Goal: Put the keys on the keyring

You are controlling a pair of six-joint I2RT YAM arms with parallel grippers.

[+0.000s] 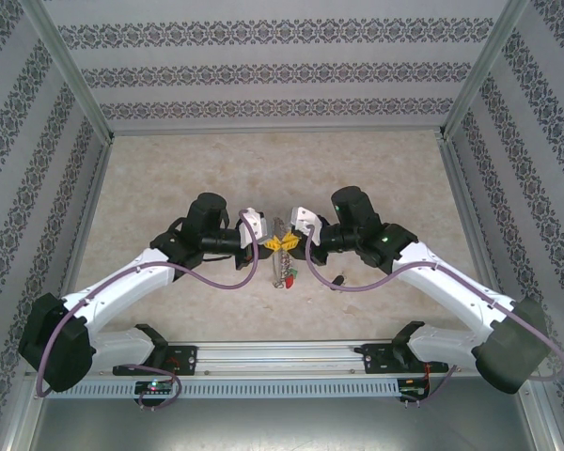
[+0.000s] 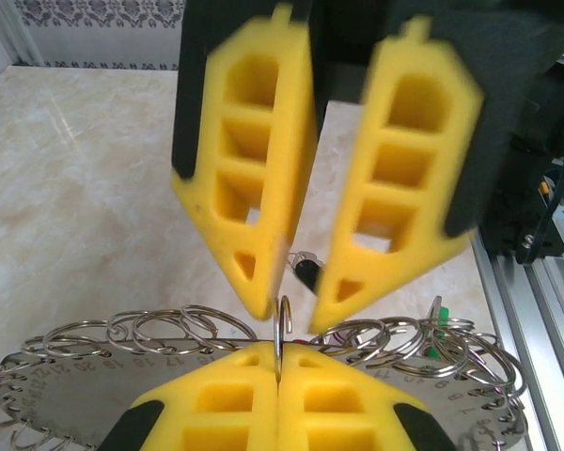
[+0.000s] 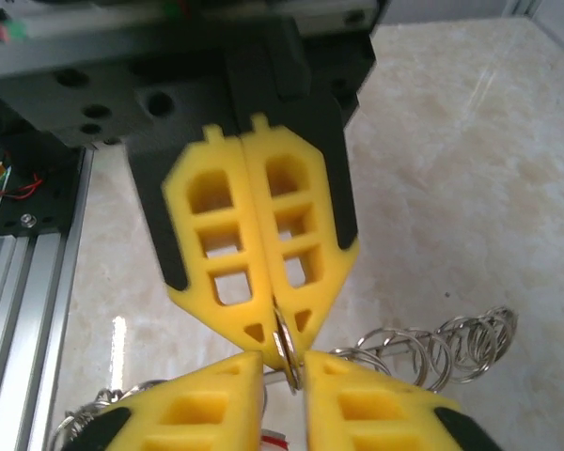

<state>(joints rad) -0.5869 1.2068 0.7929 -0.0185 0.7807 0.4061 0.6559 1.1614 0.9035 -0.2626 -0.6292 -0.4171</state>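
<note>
Jaws of the left gripper (image 2: 279,352) are pressed shut on one thin ring (image 2: 280,324) standing edge-on, while the right gripper (image 2: 293,315) has its jaws slightly parted around that same ring. Over the counter (image 1: 169,178), the keyring (image 2: 94,395) sits between both arms, with the red key (image 1: 287,279) at its near end. A black key (image 2: 306,273) apparently lies apart. With only one narrow pinch holding it, the ring could twist or slip free if the right side nudges it.
</note>
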